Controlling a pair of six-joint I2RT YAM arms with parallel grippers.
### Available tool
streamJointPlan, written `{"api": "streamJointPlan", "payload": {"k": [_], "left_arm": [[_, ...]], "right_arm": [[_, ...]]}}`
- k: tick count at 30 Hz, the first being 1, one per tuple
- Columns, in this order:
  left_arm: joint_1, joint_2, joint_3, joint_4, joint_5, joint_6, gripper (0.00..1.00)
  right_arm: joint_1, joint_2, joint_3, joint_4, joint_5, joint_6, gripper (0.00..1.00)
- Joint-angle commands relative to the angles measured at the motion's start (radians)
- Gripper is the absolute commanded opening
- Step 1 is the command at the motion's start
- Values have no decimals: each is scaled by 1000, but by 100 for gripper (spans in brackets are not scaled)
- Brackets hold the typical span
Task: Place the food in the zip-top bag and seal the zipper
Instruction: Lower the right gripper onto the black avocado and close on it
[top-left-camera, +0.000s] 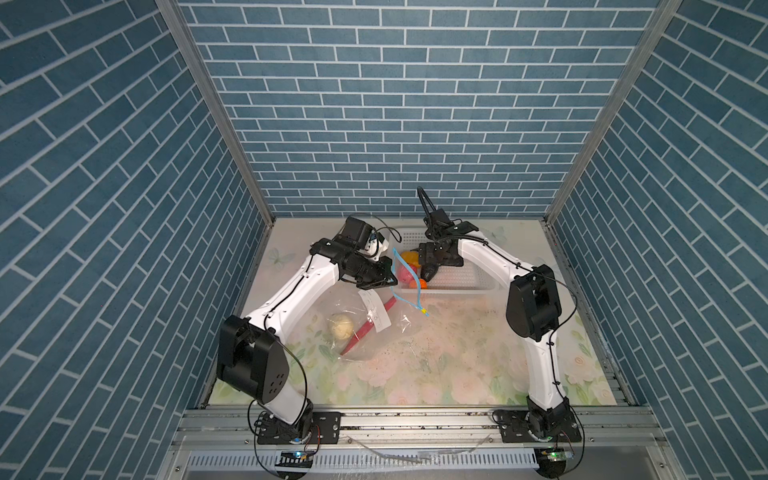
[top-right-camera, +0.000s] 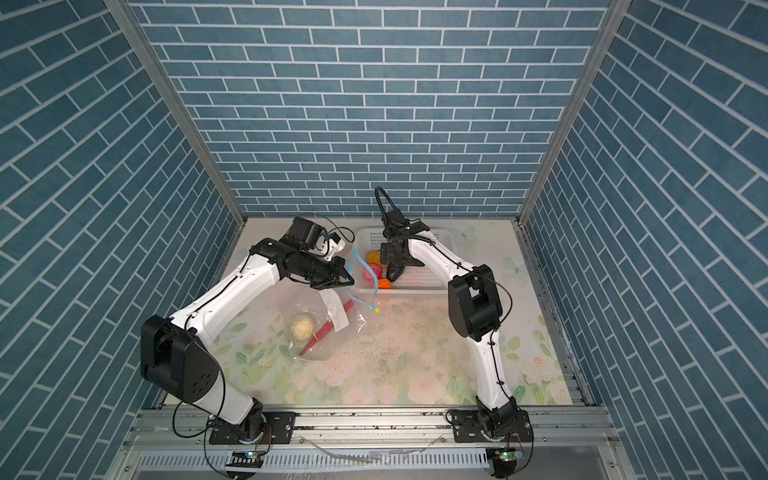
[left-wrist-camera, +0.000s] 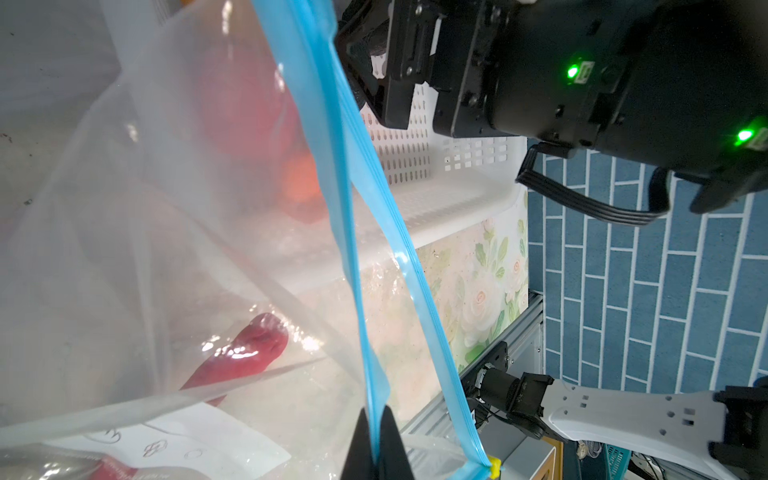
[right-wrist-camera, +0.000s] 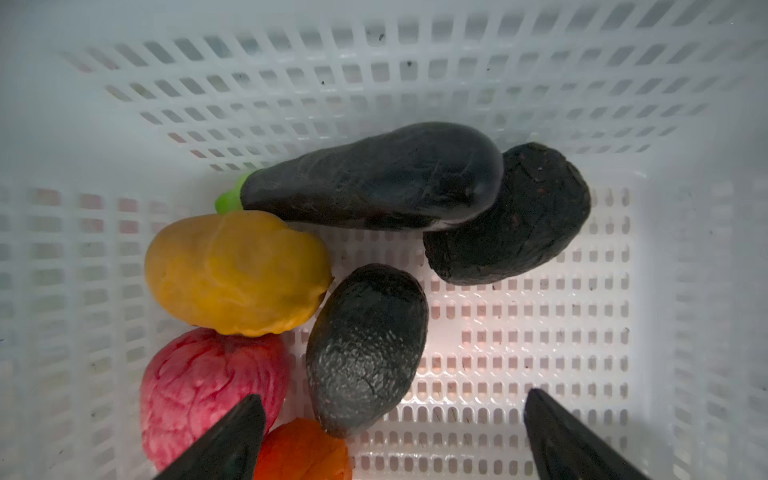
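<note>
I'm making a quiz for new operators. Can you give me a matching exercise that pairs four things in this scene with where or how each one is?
Column one:
1. cream ball
2. pink ball
3. left tool
4. right tool

Column two:
A. open, over the basket
B. inside the zip-top bag
C. shut on the zipper
D. lying in the basket

Pairs: 1-B, 2-D, 3-C, 4-A

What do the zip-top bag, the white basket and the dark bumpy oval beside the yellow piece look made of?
Zip-top bag: thin clear plastic film, glossy, creased, see-through.
Basket: rigid white moulded plastic, by its slotted grid.
Dark oval: probably soft rubber or foam; matte, pebbled, cracked skin.
</note>
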Motion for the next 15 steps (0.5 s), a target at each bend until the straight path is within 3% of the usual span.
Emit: {"api": "streamJointPlan", "payload": {"k": [1,15], "left_arm": [[7,-4,-24,8,-10,18,0],[6,1,-31,8,-15,18,0]], "right_arm": [[-11,41,34,-16,16,32,96],[-30,90,22,31,-24,54,80]]}}
